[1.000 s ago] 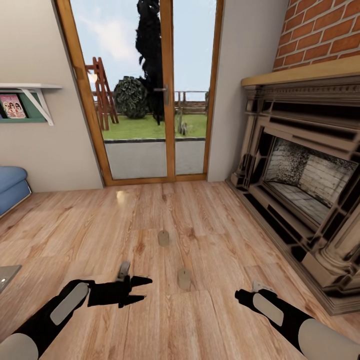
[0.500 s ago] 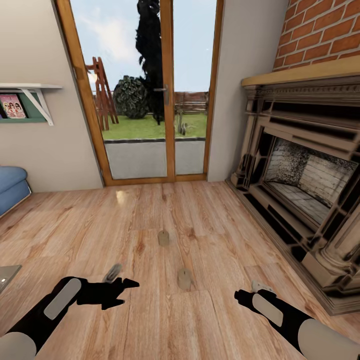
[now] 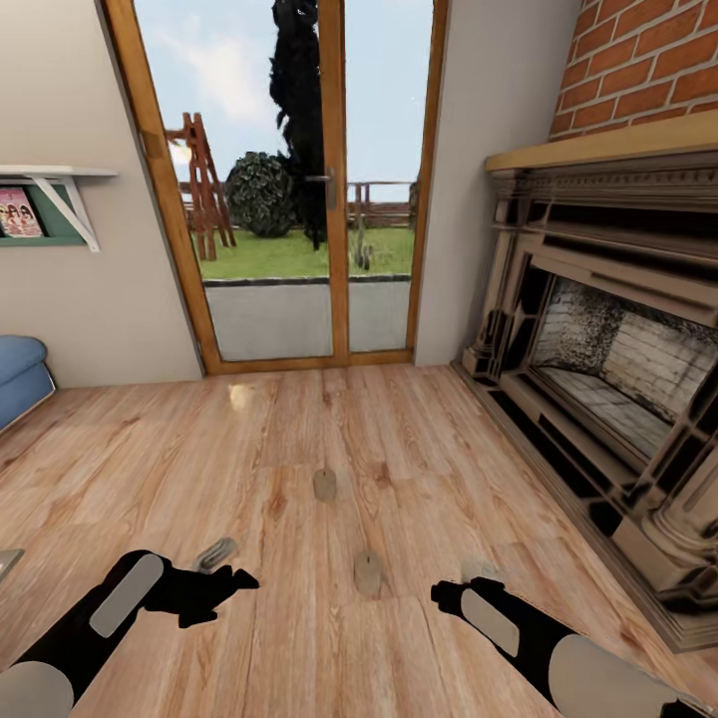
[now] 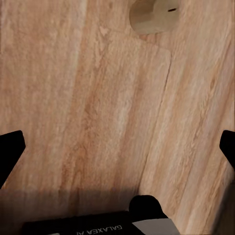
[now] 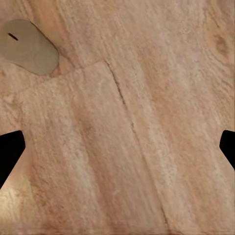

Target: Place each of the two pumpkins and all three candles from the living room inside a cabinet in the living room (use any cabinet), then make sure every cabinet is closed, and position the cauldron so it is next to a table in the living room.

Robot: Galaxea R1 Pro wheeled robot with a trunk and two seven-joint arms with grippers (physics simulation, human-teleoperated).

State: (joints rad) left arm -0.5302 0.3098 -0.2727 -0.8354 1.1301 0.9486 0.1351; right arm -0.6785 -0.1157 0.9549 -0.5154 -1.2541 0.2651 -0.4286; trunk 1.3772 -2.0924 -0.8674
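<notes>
Two beige candles are on the wooden floor. One candle (image 3: 325, 485) stands farthest ahead, and a second candle (image 3: 368, 573) stands between my arms. My left gripper (image 3: 231, 590) is open and holds nothing. My right gripper (image 3: 449, 596) points down at the floor to the right of the second candle. Its wrist view shows it open (image 5: 117, 147), with a candle (image 5: 29, 46) off to one side. The left wrist view has a candle (image 4: 152, 14) ahead of the open left gripper (image 4: 117, 147). Pumpkins, cabinet and cauldron are out of view.
An ornate stone fireplace (image 3: 618, 379) runs along the right side. Glass doors (image 3: 289, 199) in a wooden frame stand straight ahead. A blue sofa (image 3: 15, 379) and a wall shelf (image 3: 50, 189) are at the left. A grey corner (image 3: 5, 558) pokes in at the left edge.
The left gripper drew back to the left. The right arm moved left toward the second candle. The view shifted slightly.
</notes>
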